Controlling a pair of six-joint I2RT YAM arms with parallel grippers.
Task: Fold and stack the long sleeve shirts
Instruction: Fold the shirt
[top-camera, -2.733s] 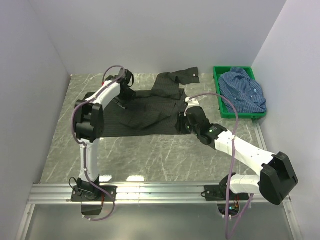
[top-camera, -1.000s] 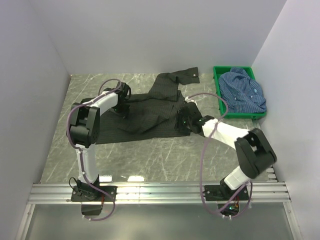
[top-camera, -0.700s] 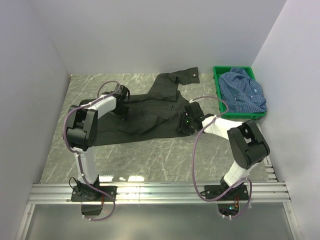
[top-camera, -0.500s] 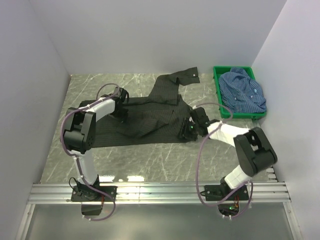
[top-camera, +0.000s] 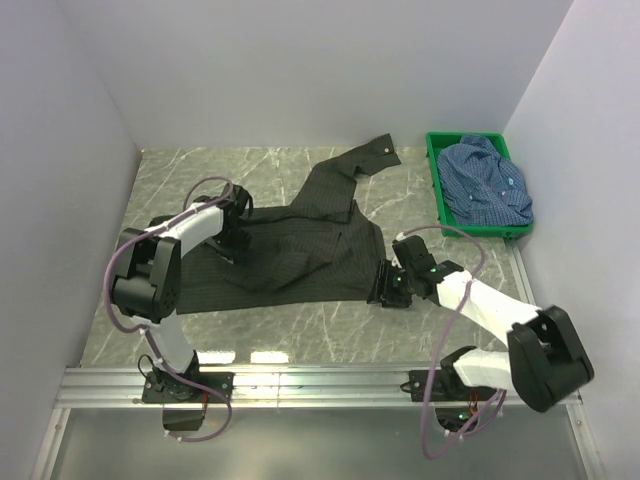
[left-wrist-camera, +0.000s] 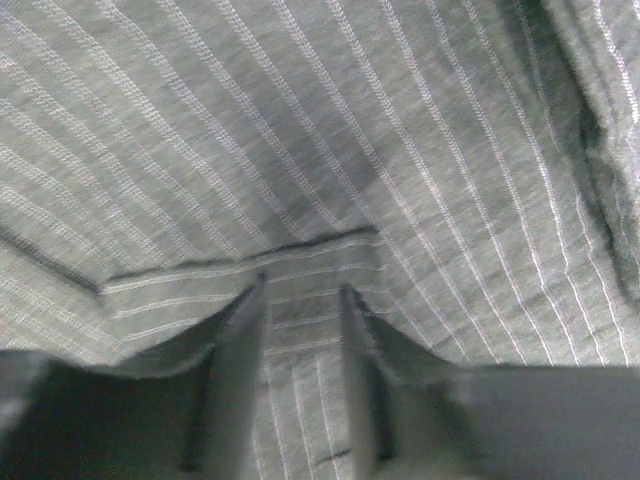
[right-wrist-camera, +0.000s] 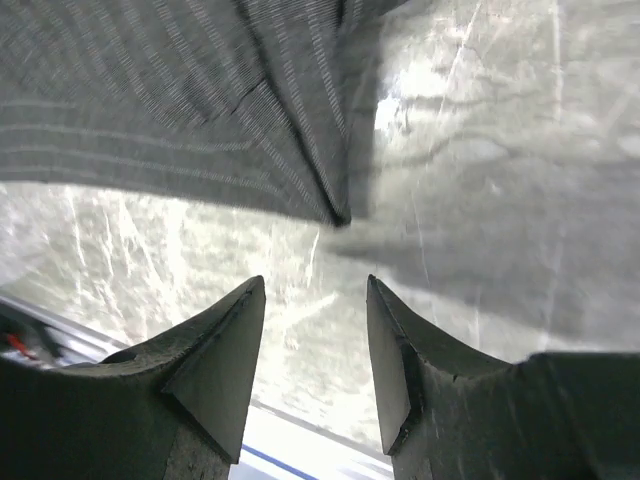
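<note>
Left gripper (top-camera: 232, 235), seen from above, rests on the black shirt (top-camera: 300, 250) spread on the table (top-camera: 300, 320); the right gripper (top-camera: 386, 291) is at its near right corner. The blue shirt (top-camera: 485, 180) fills the green crate (top-camera: 437, 196). Left wrist: jaws apart over a striped hem. Right wrist: jaws apart, empty, shirt corner just ahead.

Matt woven cloth in the black shirt (top-camera: 300, 250), soft and creased, with fine pale stripes like slightly raised threads up close. Soft, crumpled, matt cloth too in the blue checked shirt (top-camera: 490, 180) at two o'clock. Smooth hard plastic with a slight sheen in the green crate (top-camera: 436, 195) beneath it. Polished grey stone-look table top (top-camera: 330, 320), veined white, glossy under glare at six o'clock. Bare brushed metal in the rail (top-camera: 320, 382). Smooth white and black plastic shells on the left arm (top-camera: 195, 225) and right arm (top-camera: 480, 305). Dull dark plastic on the right gripper (right-wrist-camera: 315, 285).
</note>
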